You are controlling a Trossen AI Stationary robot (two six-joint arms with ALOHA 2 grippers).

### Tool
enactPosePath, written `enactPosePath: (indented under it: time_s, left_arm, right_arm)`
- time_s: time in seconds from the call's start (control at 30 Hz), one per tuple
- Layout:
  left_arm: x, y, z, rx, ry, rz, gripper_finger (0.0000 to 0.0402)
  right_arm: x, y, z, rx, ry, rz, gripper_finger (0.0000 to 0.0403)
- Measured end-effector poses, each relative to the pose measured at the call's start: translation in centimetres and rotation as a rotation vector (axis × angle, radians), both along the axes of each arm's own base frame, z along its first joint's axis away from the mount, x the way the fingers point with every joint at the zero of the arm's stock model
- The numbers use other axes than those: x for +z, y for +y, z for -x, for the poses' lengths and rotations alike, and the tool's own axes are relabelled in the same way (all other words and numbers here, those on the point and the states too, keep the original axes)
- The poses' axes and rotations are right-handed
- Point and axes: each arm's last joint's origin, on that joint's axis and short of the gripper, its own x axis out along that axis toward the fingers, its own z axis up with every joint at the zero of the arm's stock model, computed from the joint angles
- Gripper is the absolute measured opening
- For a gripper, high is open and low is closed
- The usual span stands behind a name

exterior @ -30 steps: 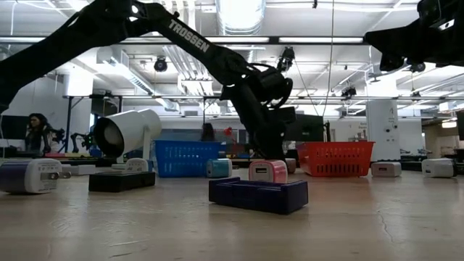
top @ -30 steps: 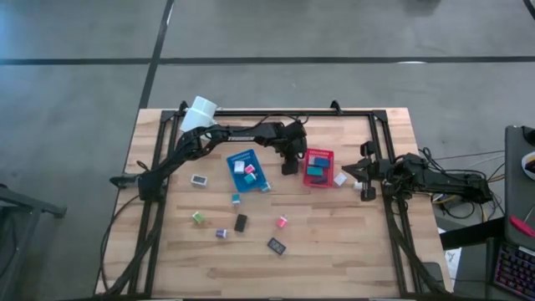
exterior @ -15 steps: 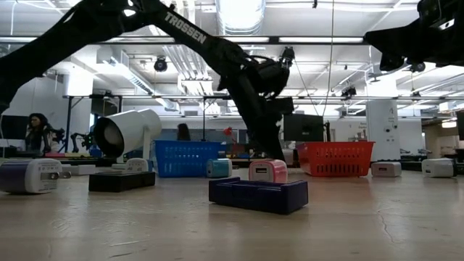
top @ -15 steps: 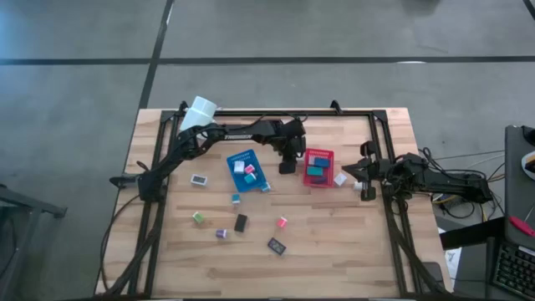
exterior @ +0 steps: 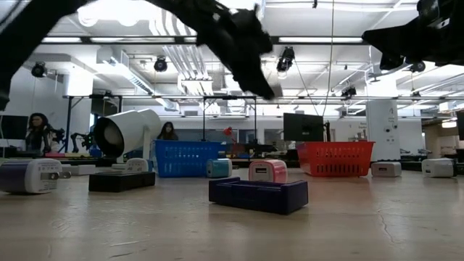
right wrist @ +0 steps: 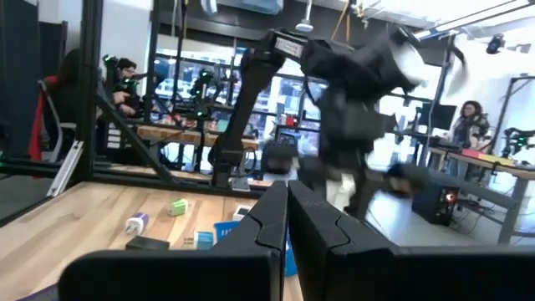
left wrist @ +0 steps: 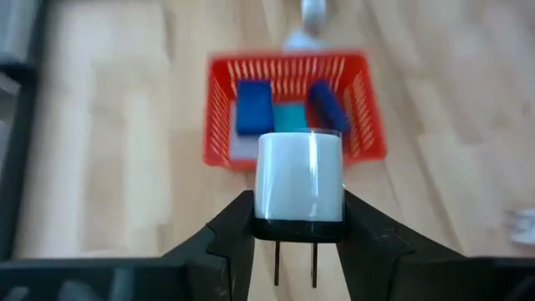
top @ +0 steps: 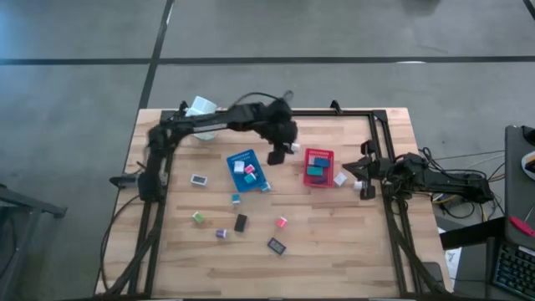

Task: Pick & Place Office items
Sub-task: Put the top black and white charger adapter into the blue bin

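My left gripper hangs in the air between the blue basket and the red basket, shut on a white charger block. In the left wrist view the red basket lies below it, holding blue and teal blocks. Small blocks lie flat on the wood: white, green, purple, black, pink, teal. My right gripper waits shut at the table's right side, touching nothing. My left gripper pinches the white charger block between its two fingers, which lie on opposite sides of its pronged end. The fingers point down from above. The block is lifted clear of the table, and its two metal prongs point back toward the wrist.
A white mug lies at the far left corner. Another white block sits beside the red basket, near my right gripper. A dark block lies toward the near edge. Black frame rails run along the table's sides.
My left gripper has risen from the tabletop between the two baskets and drawn slightly toward the far left, carrying the white charger block clear of the wood. In the low view it has left the table and gone up near the picture's top.
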Motion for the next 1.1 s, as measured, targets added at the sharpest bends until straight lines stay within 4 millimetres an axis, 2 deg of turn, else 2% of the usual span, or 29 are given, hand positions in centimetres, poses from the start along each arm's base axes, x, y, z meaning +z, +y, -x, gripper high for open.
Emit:
enactPosePath:
  time_s: [0.1,0.2,0.3,0.37,0.57,0.73,0.87,1.1]
  left_arm:
    - [2.7,-0.4,3.0,0.003,-0.111,-0.021,0.0135]
    - [4.6,-1.0,6.6,0.031,-0.222,-0.033,0.0135]
    - [5.4,-2.0,10.9,0.076,-0.322,-0.039,0.0135]
    - [5.2,-2.9,13.9,0.108,-0.385,-0.040,0.0135]
    - [3.5,-5.7,22.0,0.240,-0.556,-0.066,0.0135]
    - [0.9,-7.7,26.8,0.311,-0.625,-0.066,0.0135]
    - [-1.5,-8.8,29.2,0.378,-0.712,-0.026,0.0135]
    - [-5.2,-9.6,31.2,0.403,-0.788,-0.025,0.0135]
  right_arm:
    - [0.0,0.0,0.0,0.002,0.001,-0.004,0.0008]
    - [0.0,0.0,0.0,0.002,0.000,-0.008,0.0008]
    - [0.0,0.0,0.0,0.002,0.001,-0.008,0.0008]
    - [0.0,0.0,0.0,0.002,0.001,-0.009,0.0008]
    - [-0.1,0.0,-0.1,0.003,0.004,-0.011,0.0008]
    - [0.0,0.0,0.0,0.003,-0.003,-0.010,0.0008]
    - [0.0,0.0,0.0,0.003,-0.004,-0.009,0.0008]
    - [0.2,0.0,0.0,0.002,-0.022,-0.005,0.0008]
